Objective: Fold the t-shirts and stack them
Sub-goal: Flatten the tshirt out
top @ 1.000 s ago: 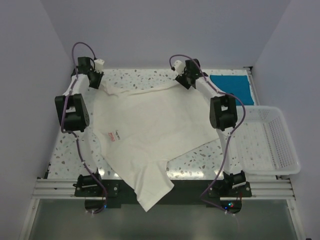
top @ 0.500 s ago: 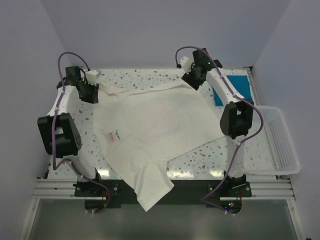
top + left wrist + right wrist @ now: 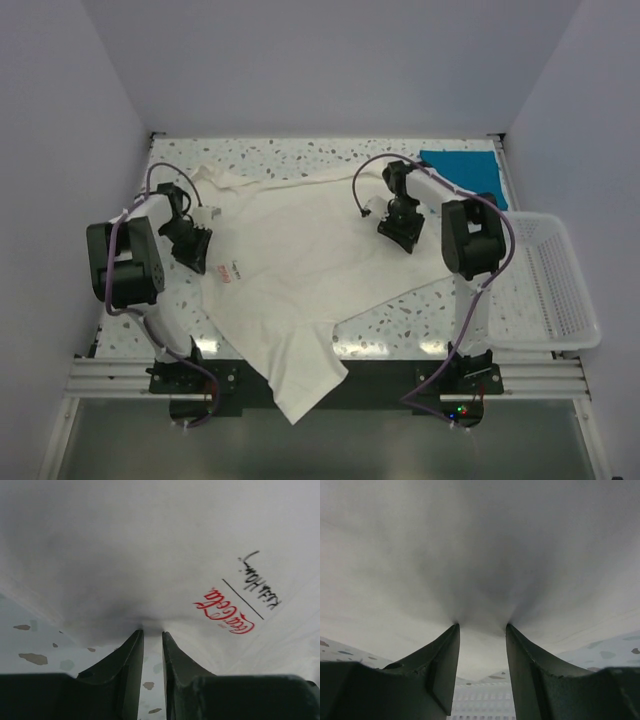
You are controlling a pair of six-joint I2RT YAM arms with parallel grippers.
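Your left gripper [image 3: 151, 632] is just above the left edge of the cream-white shirt [image 3: 300, 260], jaws slightly open and empty beside small red script [image 3: 225, 614]. Your right gripper [image 3: 482, 627] is part open over its right side, not yet closed on any cloth. The shirt lies spread across the speckled table [image 3: 400, 315], its hem hanging over the near edge; the teal-blue shirt [image 3: 462, 172] sits folded at the far right corner.

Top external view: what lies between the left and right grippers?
Only the cream-white shirt, spread flat, spans from the left gripper to the right gripper; the top external view shows it.
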